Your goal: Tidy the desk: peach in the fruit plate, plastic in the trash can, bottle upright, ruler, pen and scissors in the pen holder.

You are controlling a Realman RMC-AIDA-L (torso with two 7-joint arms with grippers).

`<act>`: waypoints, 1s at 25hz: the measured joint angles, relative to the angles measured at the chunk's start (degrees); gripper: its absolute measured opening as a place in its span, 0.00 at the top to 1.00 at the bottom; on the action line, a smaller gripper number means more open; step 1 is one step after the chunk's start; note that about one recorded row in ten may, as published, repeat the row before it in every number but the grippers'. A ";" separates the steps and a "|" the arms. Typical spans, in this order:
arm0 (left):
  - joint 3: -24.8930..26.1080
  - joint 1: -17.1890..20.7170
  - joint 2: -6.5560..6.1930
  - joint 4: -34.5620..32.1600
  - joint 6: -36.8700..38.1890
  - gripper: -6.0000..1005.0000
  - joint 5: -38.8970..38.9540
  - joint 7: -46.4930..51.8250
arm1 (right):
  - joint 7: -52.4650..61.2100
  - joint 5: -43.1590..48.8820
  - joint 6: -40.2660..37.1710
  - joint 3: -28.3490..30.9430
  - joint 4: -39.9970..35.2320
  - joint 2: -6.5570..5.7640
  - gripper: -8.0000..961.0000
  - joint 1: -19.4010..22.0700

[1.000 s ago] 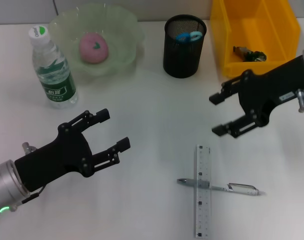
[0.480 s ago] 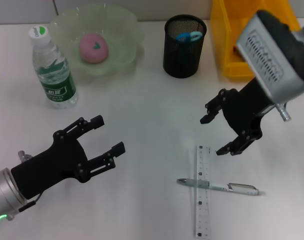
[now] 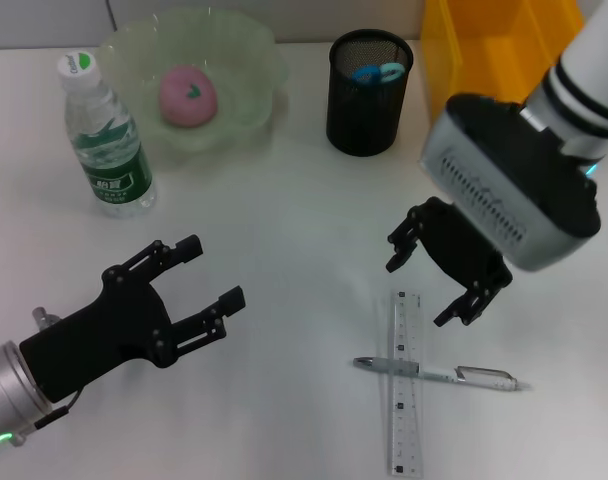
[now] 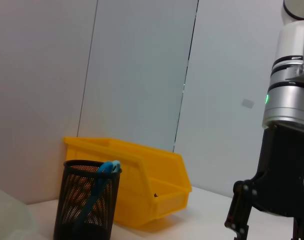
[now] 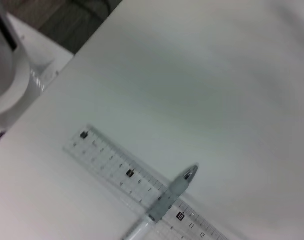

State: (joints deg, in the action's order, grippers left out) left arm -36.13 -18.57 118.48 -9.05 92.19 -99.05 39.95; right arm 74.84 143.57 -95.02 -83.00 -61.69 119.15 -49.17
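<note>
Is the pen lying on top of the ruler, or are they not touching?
Touching. In the head view the pen lies straight across the ruler, and the right wrist view shows its tip end resting on the ruler's markings.

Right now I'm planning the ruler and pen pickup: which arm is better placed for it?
Likely the right. Its gripper hangs open just above the top end of the ruler, and the pen lies across the ruler lower down. The left gripper hovers open well away over bare desk.

Both arms are silver cylinders ending in black, skeletal two-fingered pincers, left pincer point(image 3: 206, 276) and right pincer point(image 3: 432, 282); the right wrist carries a grey ribbed housing and black bands.
</note>
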 joint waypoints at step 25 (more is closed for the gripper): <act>1.68 0.57 0.00 -0.01 -0.79 0.17 0.68 1.53 | -8.56 0.41 5.09 -14.94 -0.61 0.29 0.23 -0.56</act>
State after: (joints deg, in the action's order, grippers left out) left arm -34.45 -18.01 118.48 -9.06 91.40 -98.37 41.48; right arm 66.28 143.98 -89.93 -97.94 -62.29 119.44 -49.73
